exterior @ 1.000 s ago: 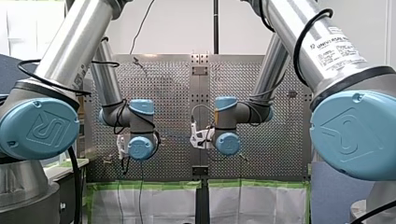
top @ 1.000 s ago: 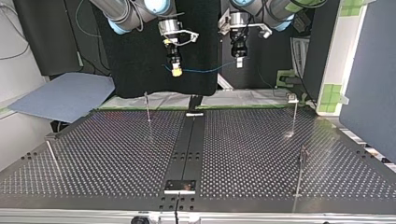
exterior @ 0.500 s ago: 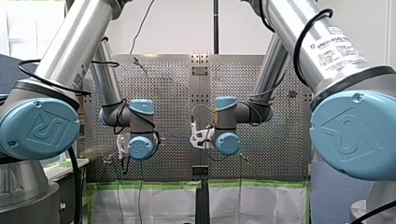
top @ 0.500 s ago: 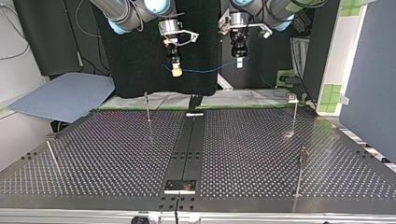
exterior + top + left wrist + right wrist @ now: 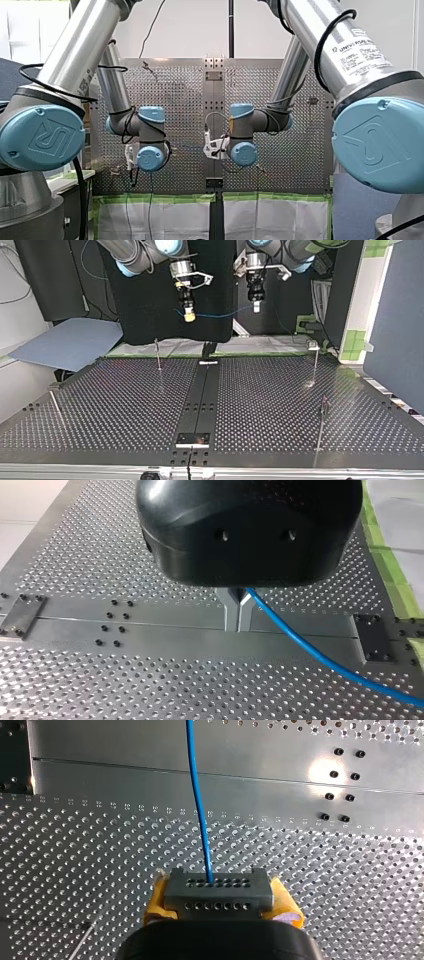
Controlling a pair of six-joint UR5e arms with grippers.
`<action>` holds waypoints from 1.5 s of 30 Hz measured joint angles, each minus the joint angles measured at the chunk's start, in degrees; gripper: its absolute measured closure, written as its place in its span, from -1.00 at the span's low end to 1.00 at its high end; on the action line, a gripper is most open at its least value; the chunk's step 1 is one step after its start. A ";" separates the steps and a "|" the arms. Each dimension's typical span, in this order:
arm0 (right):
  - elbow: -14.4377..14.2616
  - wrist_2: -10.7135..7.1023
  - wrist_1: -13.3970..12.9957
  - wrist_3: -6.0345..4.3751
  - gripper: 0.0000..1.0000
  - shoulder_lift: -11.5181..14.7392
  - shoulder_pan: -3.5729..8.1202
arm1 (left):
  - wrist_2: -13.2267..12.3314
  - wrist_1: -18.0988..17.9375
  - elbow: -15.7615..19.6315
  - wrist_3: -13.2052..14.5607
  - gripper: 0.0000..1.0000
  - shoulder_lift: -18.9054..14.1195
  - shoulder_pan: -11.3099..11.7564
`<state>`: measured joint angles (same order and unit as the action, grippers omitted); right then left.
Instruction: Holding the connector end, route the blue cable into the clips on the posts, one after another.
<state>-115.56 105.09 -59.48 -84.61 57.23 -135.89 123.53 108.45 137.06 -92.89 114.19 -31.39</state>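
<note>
Above the table (image 5: 100, 680), blue cable (image 5: 320, 657) vanishes inside my left claw (image 5: 239, 625).

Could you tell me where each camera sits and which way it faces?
Front view: behind, facing the table; my left arm, my right arm.
Top view: across the table, facing both.
Left wrist view: down my left gripper onto the table.
Right wrist view: down my right gripper, holding the connector.
Wrist views share the blue cable.
</note>
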 joint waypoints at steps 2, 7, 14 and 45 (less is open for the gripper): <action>-0.03 0.59 0.60 -0.58 1.00 -0.29 -0.58 | 0.69 0.71 0.06 0.69 0.98 0.69 -0.69; -0.06 2.54 2.56 -2.54 1.00 -0.54 -2.55 | 2.72 2.40 0.10 2.19 0.98 2.82 -3.07; -0.06 5.58 5.59 -4.71 1.00 -0.57 -4.51 | 3.23 2.73 0.12 2.44 0.98 3.41 -4.35; 5.73 6.35 12.83 -9.71 1.00 7.87 -2.89 | 7.69 11.81 -0.23 -4.48 0.98 -5.64 -4.68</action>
<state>-109.83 111.44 -46.65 -94.32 65.10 -138.78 131.22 120.26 136.83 -97.37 108.56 -36.06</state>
